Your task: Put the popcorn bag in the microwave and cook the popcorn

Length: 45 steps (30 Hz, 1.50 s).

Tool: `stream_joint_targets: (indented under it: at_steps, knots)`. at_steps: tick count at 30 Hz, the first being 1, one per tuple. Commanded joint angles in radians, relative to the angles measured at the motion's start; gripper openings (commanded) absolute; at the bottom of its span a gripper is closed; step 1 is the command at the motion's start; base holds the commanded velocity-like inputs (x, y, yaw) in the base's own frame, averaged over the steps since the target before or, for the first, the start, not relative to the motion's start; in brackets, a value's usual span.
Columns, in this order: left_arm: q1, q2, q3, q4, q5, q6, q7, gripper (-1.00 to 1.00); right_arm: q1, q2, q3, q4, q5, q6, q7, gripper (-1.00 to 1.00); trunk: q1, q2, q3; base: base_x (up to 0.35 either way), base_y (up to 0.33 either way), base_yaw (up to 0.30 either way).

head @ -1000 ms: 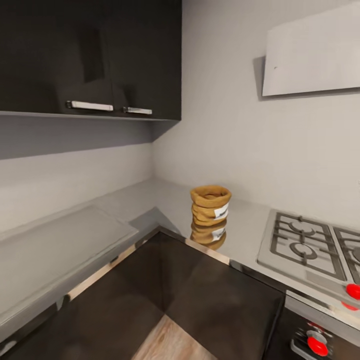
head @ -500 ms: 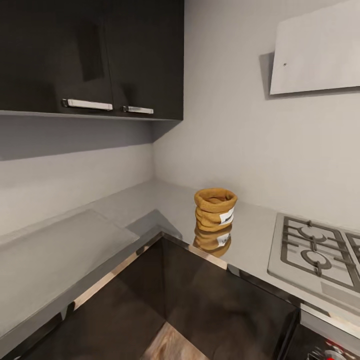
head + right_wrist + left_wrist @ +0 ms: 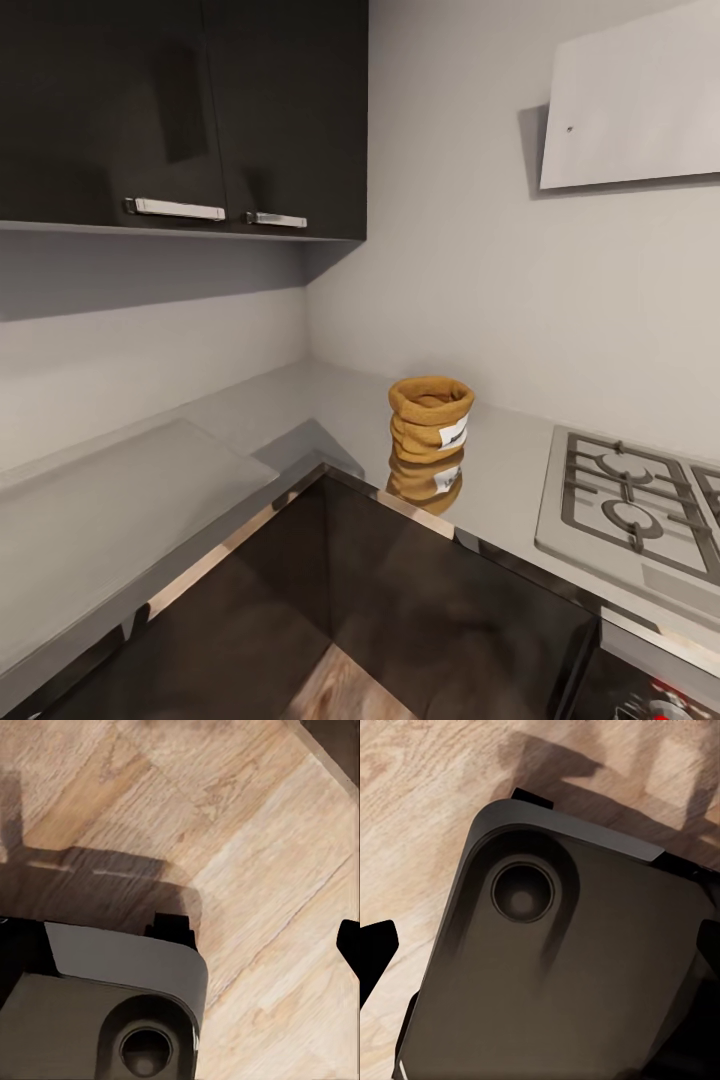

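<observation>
- popcorn bag point(image 3: 430, 418) upright on glossy grey countertop point(image 3: 300, 410) in inner corner, near gas hob point(image 3: 630, 515); mouth open, white label facing the hob side
- black wall cabinets point(image 3: 180, 110) above; white hood point(image 3: 635, 105) over hob
- wrist views: robot base point(image 3: 562, 975) over wooden floor point(image 3: 247, 870)
- left gripper, right gripper: dark finger tips at frame edges only; cannot tell jaw state

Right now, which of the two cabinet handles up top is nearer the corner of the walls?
The shorter handle, on the cabinet door next to the corner. The longer handle sits on the door farther left, away from the corner.
</observation>
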Motion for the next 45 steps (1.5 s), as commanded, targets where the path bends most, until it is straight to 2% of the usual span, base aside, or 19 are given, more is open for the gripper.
stream_joint_targets:
  at_steps: [1, 2, 3, 7, 9, 11, 12, 14, 17, 19, 22, 24, 28, 31, 33, 38, 40, 43, 45]
  knots:
    - [-0.001, 0.0, -0.002, 0.001, 0.005, -0.003, -0.001, 1.0, 0.0, 0.0, 0.009, -0.058, 0.004, 0.018, 0.002, 1.0, 0.0, -0.001, -0.001, 0.0, 0.0, 0.0]
    - [-0.001, 0.0, -0.002, 0.0, 0.005, -0.003, -0.001, 1.0, 0.0, 0.001, 0.011, -0.107, 0.008, 0.051, 0.003, 1.0, 0.0, -0.001, -0.001, 0.0, 0.0, 0.0]
    - [-0.001, 0.0, -0.002, 0.0, 0.005, -0.003, -0.001, 1.0, 0.0, 0.001, 0.015, -0.19, 0.018, 0.133, 0.005, 1.0, 0.0, -0.001, -0.001, 0.0, 0.0, 0.0]
    - [-0.001, 0.0, -0.001, 0.0, 0.006, -0.004, 0.001, 1.0, 0.0, -0.001, 0.024, -0.47, 0.036, 0.359, 0.017, 1.0, 0.0, -0.001, -0.001, 0.0, 0.0, 0.0]
    - [-0.001, 0.001, -0.001, 0.0, 0.006, -0.005, 0.001, 1.0, 0.0, -0.004, 0.052, -0.625, 0.037, 0.465, 0.032, 1.0, 0.0, -0.001, -0.001, 0.0, 0.0, 0.0]
    - [-0.001, 0.001, 0.0, 0.0, 0.006, -0.005, 0.001, 1.0, 0.0, -0.013, 0.093, -0.801, 0.039, 0.613, 0.052, 1.0, 0.0, -0.001, -0.001, 0.0, 0.0, 0.0]
    - [-0.001, 0.001, 0.0, 0.0, 0.006, -0.005, 0.001, 1.0, 0.0, -0.015, 0.099, -0.864, 0.039, 0.661, 0.06, 1.0, 0.0, -0.001, -0.001, 0.0, 0.0, 0.0]
    - [0.0, 0.001, 0.0, 0.0, 0.006, -0.005, 0.0, 1.0, 0.0, -0.019, 0.106, -1.035, 0.039, 0.791, 0.077, 1.0, 0.0, -0.001, -0.001, 0.0, 0.0, 0.0]
    - [-0.001, 0.002, 0.0, 0.0, 0.006, -0.004, 0.0, 1.0, 0.0, -0.018, 0.109, -1.382, 0.038, 1.054, 0.089, 1.0, 0.0, -0.001, -0.001, 0.0, 0.0, 0.0]
    - [-0.001, 0.002, -0.001, 0.001, 0.006, -0.004, 0.0, 1.0, 0.004, -0.012, 0.109, -1.5, 0.035, 1.054, 0.096, 1.0, 0.0, -0.001, -0.001, 0.0, 0.0, 0.0]
    - [-0.001, 0.002, -0.002, 0.001, 0.006, -0.004, 0.0, 1.0, -0.036, -0.005, 0.108, -1.525, 0.027, 1.054, 0.105, 1.0, 0.0, -0.001, -0.001, 0.0, 0.0, 0.0]
    - [-0.001, 0.001, -0.002, 0.002, 0.006, -0.004, 0.0, 1.0, -0.092, 0.0, 0.108, -1.529, 0.024, 1.054, 0.108, 1.0, 0.0, -0.001, -0.001, 0.0, 0.0, 0.0]
    - [-0.001, 0.001, -0.002, 0.002, 0.006, -0.003, -0.001, 1.0, -0.214, 0.035, 0.104, -1.532, 0.024, 1.054, 0.114, 1.0, 0.0, -0.001, -0.001, 0.0, 0.0, 0.0]
    - [-0.001, 0.001, -0.002, 0.001, 0.005, -0.003, 0.0, 1.0, -0.307, 0.045, 0.097, -1.532, 0.029, 1.054, 0.113, 1.0, 0.0, -0.001, -0.001, 0.0, 0.0, 0.0]
    - [-0.001, 0.001, -0.002, 0.001, 0.006, -0.003, -0.001, 1.0, -0.375, 0.046, 0.072, -1.532, 0.031, 1.054, 0.111, 1.0, 0.0, -0.001, -0.001, 0.0, 0.0, 0.0]
    - [-0.001, 0.001, -0.002, 0.001, 0.006, -0.003, -0.001, 1.0, -0.555, 0.033, -0.069, -1.531, 0.04, 1.054, 0.104, 1.0, 0.0, -0.001, -0.001, 0.0, 0.0, 0.0]
    - [-0.001, 0.001, -0.002, 0.001, 0.006, -0.003, -0.001, 1.0, -0.616, 0.018, -0.101, -1.53, 0.04, 1.054, 0.102, 1.0, 0.0, -0.001, -0.001, 0.0, 0.0, 0.0]
    - [-0.001, 0.002, -0.002, 0.001, 0.005, -0.003, -0.001, 1.0, -0.694, -0.057, -0.156, -1.522, 0.033, 1.054, 0.101, 1.0, 0.0, -0.001, -0.001, 0.0, 0.0, 0.0]
    - [-0.001, 0.002, -0.002, 0.001, 0.005, -0.003, 0.0, 1.0, -0.752, -0.094, -0.169, -1.501, 0.031, 1.054, 0.101, 1.0, 0.0, -0.001, -0.001, 0.0, 0.0, 0.0]
